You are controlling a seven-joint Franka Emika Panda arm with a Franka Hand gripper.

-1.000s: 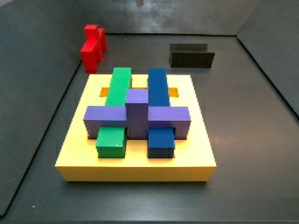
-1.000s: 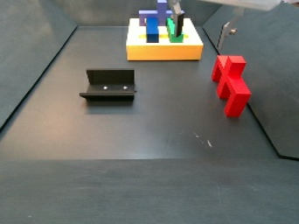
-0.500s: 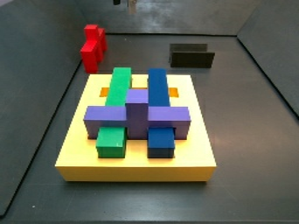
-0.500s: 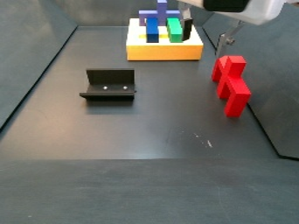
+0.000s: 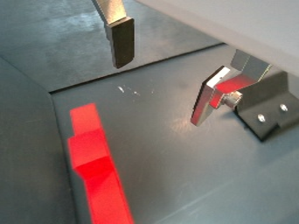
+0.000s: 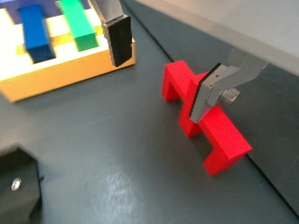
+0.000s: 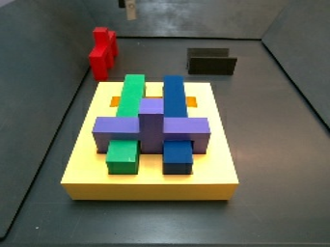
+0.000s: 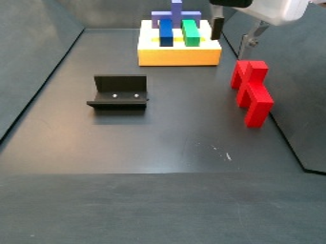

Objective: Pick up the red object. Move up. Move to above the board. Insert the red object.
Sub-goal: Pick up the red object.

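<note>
While open, end effector (image 6: pixel 163 72) hovers above red object (image 6: pixel 201 121), not touching.

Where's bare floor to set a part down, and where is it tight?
Widest bare floor: in front of the fixture and the red object. Also free: between those two, below the board. Tight: the red object sits close to the side wall, with the open gripper above it, holding nothing. Board top is crowded with blocks.
</note>
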